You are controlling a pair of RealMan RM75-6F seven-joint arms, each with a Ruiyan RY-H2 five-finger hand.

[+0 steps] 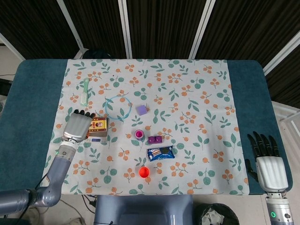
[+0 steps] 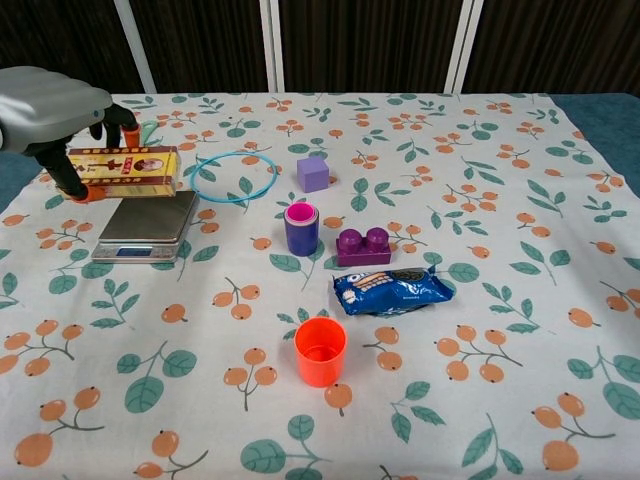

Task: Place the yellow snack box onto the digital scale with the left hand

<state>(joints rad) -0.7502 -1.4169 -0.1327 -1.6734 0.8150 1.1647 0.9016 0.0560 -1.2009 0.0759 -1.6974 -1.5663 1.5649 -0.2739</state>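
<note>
My left hand point(image 1: 77, 127) point(image 2: 48, 107) grips the yellow snack box point(image 1: 97, 127) point(image 2: 125, 172) by its left end and holds it in the air just above the digital scale point(image 2: 147, 227), near the scale's far edge. In the head view the box covers most of the scale point(image 1: 98, 139), whose front display strip shows below it. My right hand point(image 1: 266, 159) rests with fingers spread apart at the table's near right edge, holding nothing; the chest view does not show it.
A blue ring point(image 2: 233, 175) lies just right of the scale and a green brush point(image 1: 85, 92) beyond it. A purple cup point(image 2: 301, 228), purple brick point(image 2: 364, 245), purple cube point(image 2: 313, 173), blue cookie packet point(image 2: 393, 289) and orange cup point(image 2: 320, 351) sit mid-table.
</note>
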